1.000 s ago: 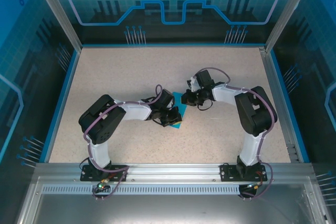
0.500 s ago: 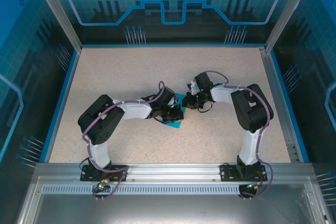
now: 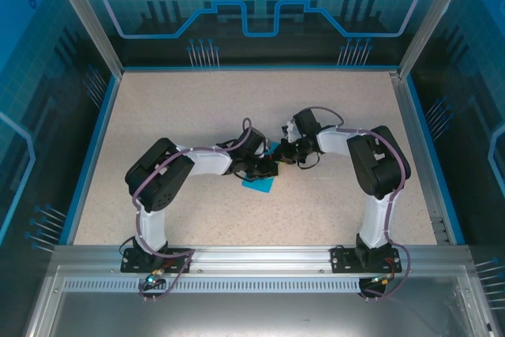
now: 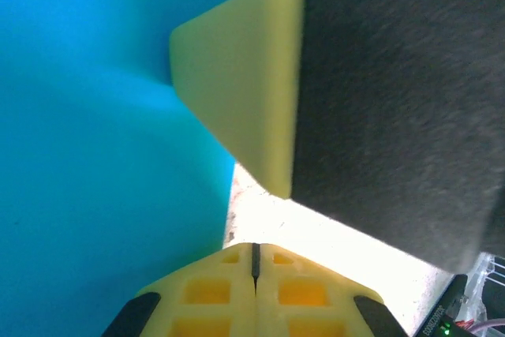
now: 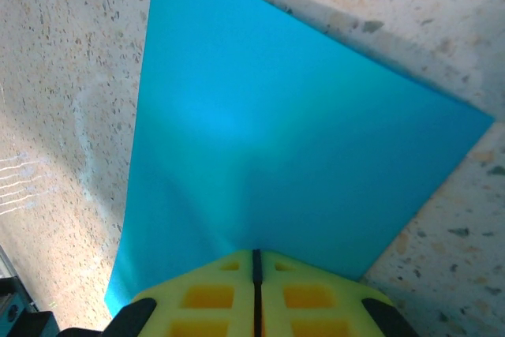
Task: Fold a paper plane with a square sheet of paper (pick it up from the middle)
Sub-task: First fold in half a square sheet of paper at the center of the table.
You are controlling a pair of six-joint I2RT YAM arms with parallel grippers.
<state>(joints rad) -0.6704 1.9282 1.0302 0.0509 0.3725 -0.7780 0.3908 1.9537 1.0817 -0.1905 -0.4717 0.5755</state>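
Early stage as I read it: the thin teal-blue square sheet of paper shows no dart outline and no hard crease, so the job in hand is getting a hold on its middle and starting the first fold. The sheet sits mid-table on the speckled beige tabletop, both arms reaching in and meeting over it. From above, the black left gripper is down on the sheet's far part, with most of the visible teal poking out on its near side. The black right gripper is just beside it at the sheet's far right edge, a sliver of teal between the two. Left wrist camera: paper covers the left half, right up against the lens. One yellow plastic finger with a dark grey pad stands on the right, bright table in the gap below. The sheet edge runs alongside that finger and the left gripper's two fingers show shut together at the bottom, but I can't tell whether those jaws are closed on paper or just next to it. Right wrist camera: the sheet lies mostly flat, one corner pointing right, rising in a soft ridge toward the gripper body. Can't tell if the jaws hold paper there either. Next move, my guess: confirm a real pinch near the centre, then lift gently with the other arm pinning the free part. Thin paper will likely buckle or slip if pulled unevenly.
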